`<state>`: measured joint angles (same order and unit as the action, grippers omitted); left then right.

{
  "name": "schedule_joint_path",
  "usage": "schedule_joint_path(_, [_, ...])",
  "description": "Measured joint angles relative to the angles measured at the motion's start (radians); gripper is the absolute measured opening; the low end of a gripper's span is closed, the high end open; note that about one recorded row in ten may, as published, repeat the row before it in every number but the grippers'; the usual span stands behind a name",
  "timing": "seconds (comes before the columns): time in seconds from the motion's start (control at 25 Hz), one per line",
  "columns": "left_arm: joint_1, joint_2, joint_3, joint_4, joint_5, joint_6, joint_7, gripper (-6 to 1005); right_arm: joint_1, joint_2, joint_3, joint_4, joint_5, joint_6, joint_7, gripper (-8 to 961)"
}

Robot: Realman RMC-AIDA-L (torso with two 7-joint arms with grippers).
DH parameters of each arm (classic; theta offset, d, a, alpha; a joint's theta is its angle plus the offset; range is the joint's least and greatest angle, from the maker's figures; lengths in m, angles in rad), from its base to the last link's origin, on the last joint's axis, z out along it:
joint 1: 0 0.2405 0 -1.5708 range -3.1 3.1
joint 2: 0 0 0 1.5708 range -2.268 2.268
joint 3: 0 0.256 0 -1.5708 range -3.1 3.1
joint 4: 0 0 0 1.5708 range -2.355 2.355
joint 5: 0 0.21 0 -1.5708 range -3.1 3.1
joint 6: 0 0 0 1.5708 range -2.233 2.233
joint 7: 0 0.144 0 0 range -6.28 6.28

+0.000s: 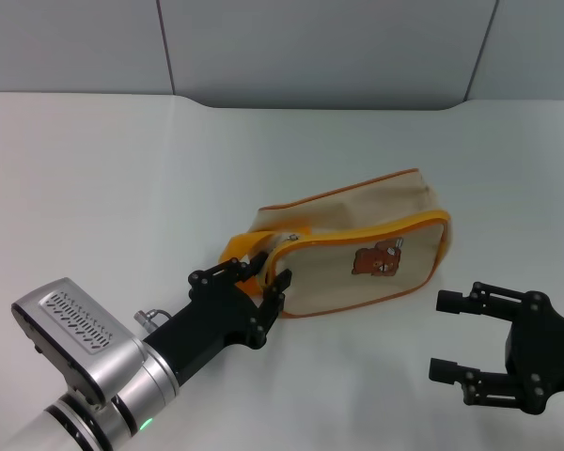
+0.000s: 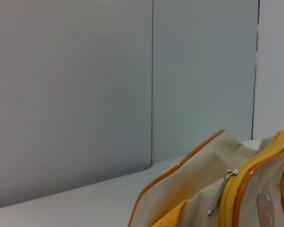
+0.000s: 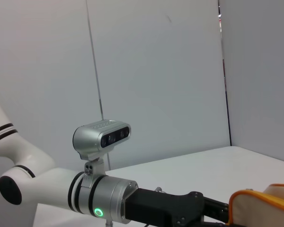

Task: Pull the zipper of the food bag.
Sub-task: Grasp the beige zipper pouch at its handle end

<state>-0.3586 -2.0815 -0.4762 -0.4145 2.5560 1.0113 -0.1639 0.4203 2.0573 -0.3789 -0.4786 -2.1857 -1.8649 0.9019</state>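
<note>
Left end effector [image 1: 263, 274] at food bag [image 1: 376, 240] strap end — seemingly parted | right end effector [image 1: 451, 338] apart, idle on desk [image 1: 122, 169] | pinch pull tab [image 2: 221, 191], draw along zipper [image 1: 357, 231] — not strap.

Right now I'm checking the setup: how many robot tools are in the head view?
2. The left tool is at the food bag end with the orange strap loop; the right tool hovers open, near the bag's other end.
</note>
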Motion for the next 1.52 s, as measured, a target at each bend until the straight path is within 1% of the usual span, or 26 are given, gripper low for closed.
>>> schedule_joint_path(0.48, [0.001,0.000,-0.001,0.005,0.001,0.021,-0.056,285,-0.016,0.004,0.015,-0.001,0.025,0.000,0.000,762])
schedule_joint_path(0.72, [0.004,0.001,0.001,0.010,0.002,0.081,-0.056,229,-0.019,0.004,0.015,-0.003,0.030,0.000,0.000,763])
schedule_joint_path(0.92, [0.002,0.002,-0.002,0.030,0.002,0.109,-0.064,188,-0.028,0.005,0.015,0.000,0.079,0.014,-0.019,763])
schedule_joint_path(1.04, [-0.004,0.002,0.001,0.037,0.010,0.132,-0.072,166,-0.038,0.009,0.015,0.001,0.121,0.033,-0.027,763])
schedule_joint_path(1.16, [-0.010,0.005,0.001,0.046,0.016,0.157,-0.072,138,-0.051,0.017,0.015,0.001,0.185,0.066,-0.027,763])
schedule_joint_path(1.24, [-0.022,0.006,0.002,0.072,0.017,0.185,-0.072,112,-0.059,0.020,0.015,0.002,0.232,0.093,-0.028,763])
schedule_joint_path(1.36, [-0.037,0.006,0.002,0.131,0.016,0.262,-0.070,110,-0.074,0.024,0.015,0.020,0.320,0.118,-0.050,763])
schedule_joint_path(1.4, [-0.037,0.006,0.002,0.131,0.016,0.262,-0.070,109,-0.081,0.024,0.015,0.032,0.351,0.121,-0.069,763])
schedule_joint_path(1.52, [-0.053,0.010,-0.001,0.185,0.028,0.344,-0.065,107,-0.100,0.024,0.015,0.093,0.473,0.125,-0.157,763])
